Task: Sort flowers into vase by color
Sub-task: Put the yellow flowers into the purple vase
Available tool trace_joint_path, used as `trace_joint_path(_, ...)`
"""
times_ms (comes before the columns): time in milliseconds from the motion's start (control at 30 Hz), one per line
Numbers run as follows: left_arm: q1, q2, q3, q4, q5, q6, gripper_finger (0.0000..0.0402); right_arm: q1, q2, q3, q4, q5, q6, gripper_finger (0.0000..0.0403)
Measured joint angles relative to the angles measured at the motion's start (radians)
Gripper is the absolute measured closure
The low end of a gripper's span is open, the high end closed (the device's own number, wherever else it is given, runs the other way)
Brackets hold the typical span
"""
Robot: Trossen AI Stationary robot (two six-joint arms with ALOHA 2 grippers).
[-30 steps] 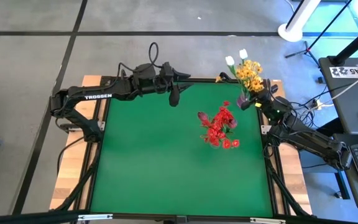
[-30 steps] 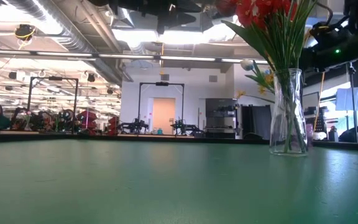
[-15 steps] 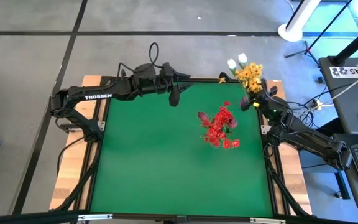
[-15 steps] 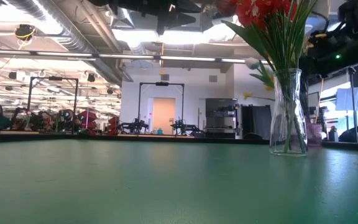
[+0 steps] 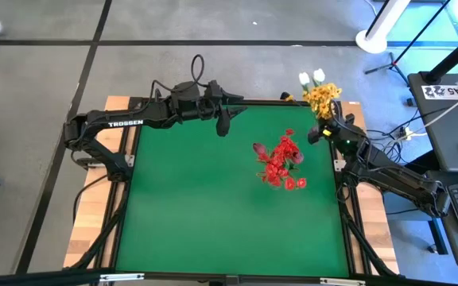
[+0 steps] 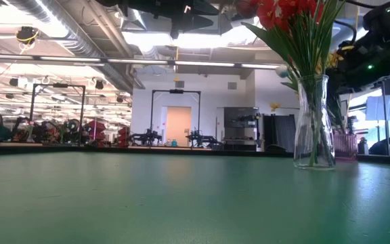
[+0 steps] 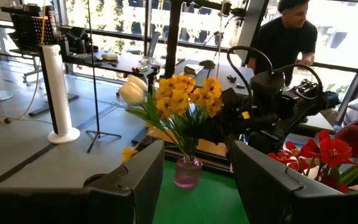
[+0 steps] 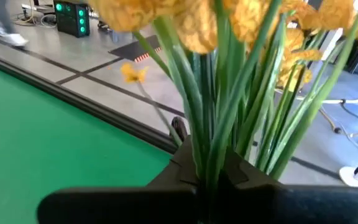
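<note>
**Yellow bunch parked at the far right corner, reds already in their vase**

High view: taking the clear glass vase of red flowers (image 5: pixel 281 165) as the landmark, it sits right of centre on the green tabletop (image 5: pixel 197 206). The right hand (image 5: pixel 322 131) is beyond it toward the far right corner, clamped shut around the stems of the yellow flower sprays with two white tulips (image 5: pixel 318 89). My guess is it grips low on the stems to keep the whole bunch upright as one lot. The left hand (image 5: pixel 223 125) hangs off to the left of the red vase at the far edge, fingers well apart, nothing in them, so it's just waiting.

Low view: the red vase (image 6: pixel 314 122) stands upright, and the right arm looms dark behind it.

Left wrist view: the yellow bunch (image 7: pixel 178 102) stands in a small pink glass vase (image 7: pixel 187 173), with the right arm tight beside it. A person is moving behind the tabletop.

Right wrist view: green stems (image 8: pixel 216 106) fill the frame, pinched at the hand. One stray yellow bloom (image 8: pixel 132 73) sticks out sideways and might snag.
</note>
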Motion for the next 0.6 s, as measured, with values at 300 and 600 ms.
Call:
trace_joint_path(300, 0.000, 0.000, 0.000, 0.000, 0.000, 0.000, 0.0218, 0.000, 0.000, 0.000, -0.014, -0.111, -0.022, 0.0340)
trace_joint_path(600, 0.000, 0.000, 0.000, -0.004, 0.000, 0.000, 0.0218, 0.000, -0.003, 0.000, -0.013, -0.117, -0.036, 0.0248)
